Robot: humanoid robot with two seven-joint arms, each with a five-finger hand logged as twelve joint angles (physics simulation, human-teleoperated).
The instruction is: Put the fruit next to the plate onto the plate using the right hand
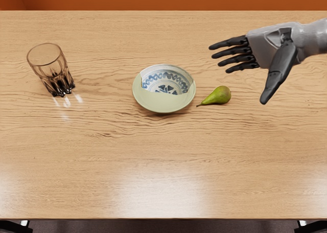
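Below and left of my right hand (250, 59), the pear (218, 95) lies on the desk (163, 161), just beside the plate (164, 88). Fingers spread, holding nothing. I judge grasp and placement both remain.

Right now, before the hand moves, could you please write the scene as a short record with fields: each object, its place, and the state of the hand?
surface: wooden table
fruit: green pear, lying on the table just right of the plate, stem end toward it
plate: cream plate with a blue pattern, mid-table, nothing on it
other item: clear drinking glass, far left
right hand: right hand open, fingers spread, holding nothing, up and right of the pear in the picture
left hand: not in view
task state: pear not yet on the plate
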